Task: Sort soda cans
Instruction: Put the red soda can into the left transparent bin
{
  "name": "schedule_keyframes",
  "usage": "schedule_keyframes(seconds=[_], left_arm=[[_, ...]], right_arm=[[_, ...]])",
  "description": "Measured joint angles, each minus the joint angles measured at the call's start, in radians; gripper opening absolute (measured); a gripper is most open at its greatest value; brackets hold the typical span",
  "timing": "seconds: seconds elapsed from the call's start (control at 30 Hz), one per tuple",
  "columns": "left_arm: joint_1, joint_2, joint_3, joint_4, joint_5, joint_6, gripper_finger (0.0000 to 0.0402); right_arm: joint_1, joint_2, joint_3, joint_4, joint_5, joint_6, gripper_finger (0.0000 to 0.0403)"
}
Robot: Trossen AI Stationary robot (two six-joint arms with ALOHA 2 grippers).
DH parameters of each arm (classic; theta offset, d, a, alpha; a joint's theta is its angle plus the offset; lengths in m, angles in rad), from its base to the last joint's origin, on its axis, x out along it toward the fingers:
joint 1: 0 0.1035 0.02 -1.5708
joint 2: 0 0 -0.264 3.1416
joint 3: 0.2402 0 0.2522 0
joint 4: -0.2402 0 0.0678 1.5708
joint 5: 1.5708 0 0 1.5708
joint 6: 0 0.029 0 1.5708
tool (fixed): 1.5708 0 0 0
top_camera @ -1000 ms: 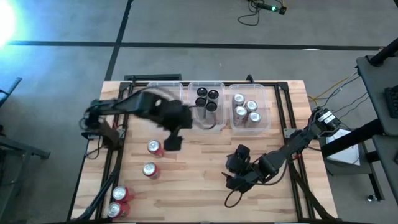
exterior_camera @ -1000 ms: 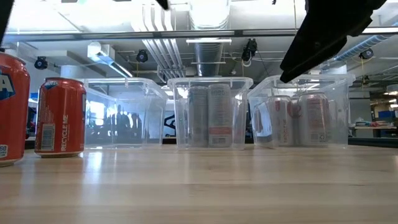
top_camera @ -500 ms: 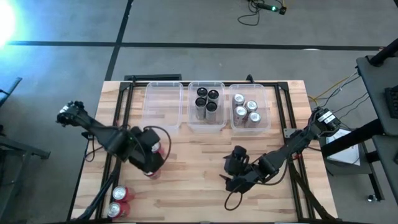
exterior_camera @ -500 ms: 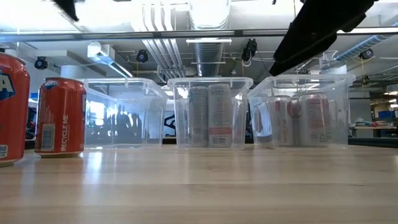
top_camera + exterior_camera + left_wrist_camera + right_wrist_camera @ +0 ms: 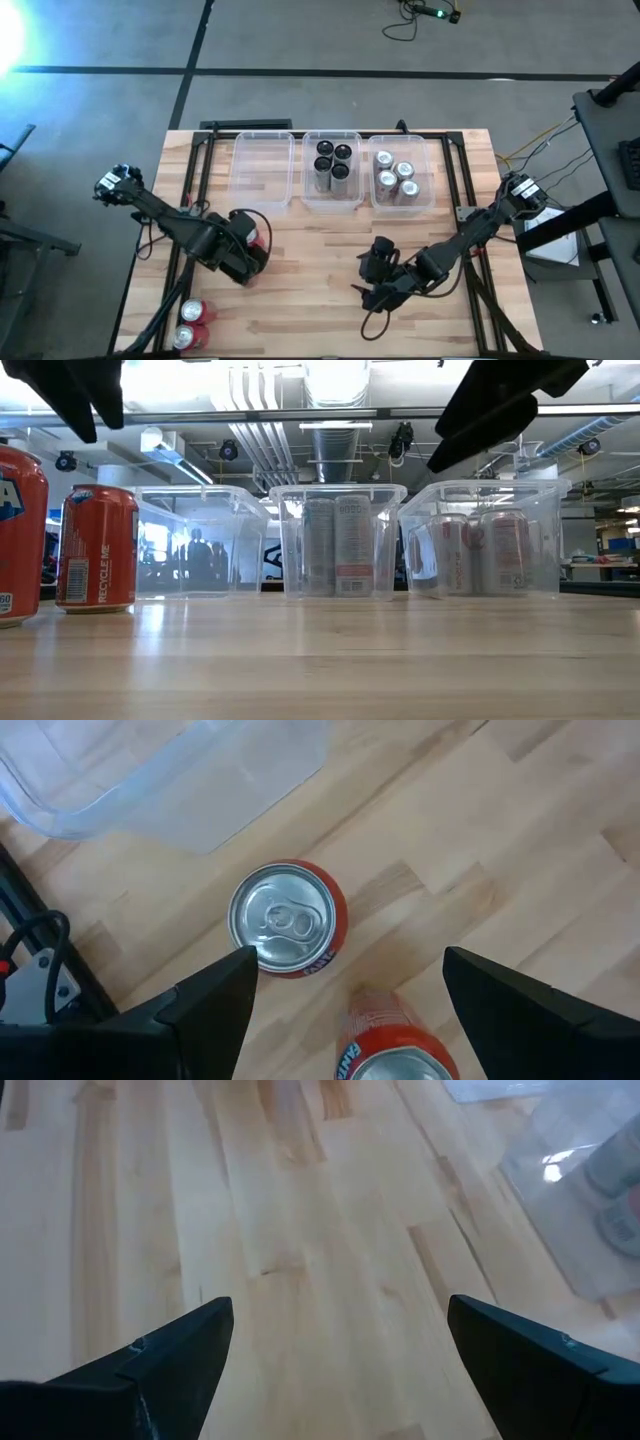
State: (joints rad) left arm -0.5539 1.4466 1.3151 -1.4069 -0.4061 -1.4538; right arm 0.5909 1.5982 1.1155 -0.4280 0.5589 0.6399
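Left gripper [image 5: 345,995]: spread open, empty, hovering above two upright red cans [image 5: 288,919] on the table's [image 5: 320,290] left half.
Right gripper [image 5: 340,1350]: fingers wide apart, holding nothing, low over bare wood near the table's front centre.
Left bin [image 5: 263,167]: clear, no cans inside.
Middle bin [image 5: 332,196]: four black-topped cans [image 5: 333,160].
Right bin [image 5: 402,203]: four silver cans [image 5: 396,175].
Loose red cans [image 5: 190,324]: two more at the front left corner.

two upright red cans [image 5: 288,920] between spread pincer [image 5: 345,995] fingers, seemingly unheld
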Motion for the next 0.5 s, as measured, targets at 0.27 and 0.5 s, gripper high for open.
schedule_keyframes(seconds=[0.27, 0.5], left_arm=[[0.017, 0.004, -0.036, -0.01, 0.014, -0.052, 0.0311], [0.054, 0.001, -0.078, -0.003, 0.036, -0.075, 0.035]], right_arm=[[0.0, 0.0, 0.0, -0.001, -0.018, 0.003, 0.0364], [0.001, 0.0, 0.0, -0.001, -0.019, -0.002, 0.0364]])
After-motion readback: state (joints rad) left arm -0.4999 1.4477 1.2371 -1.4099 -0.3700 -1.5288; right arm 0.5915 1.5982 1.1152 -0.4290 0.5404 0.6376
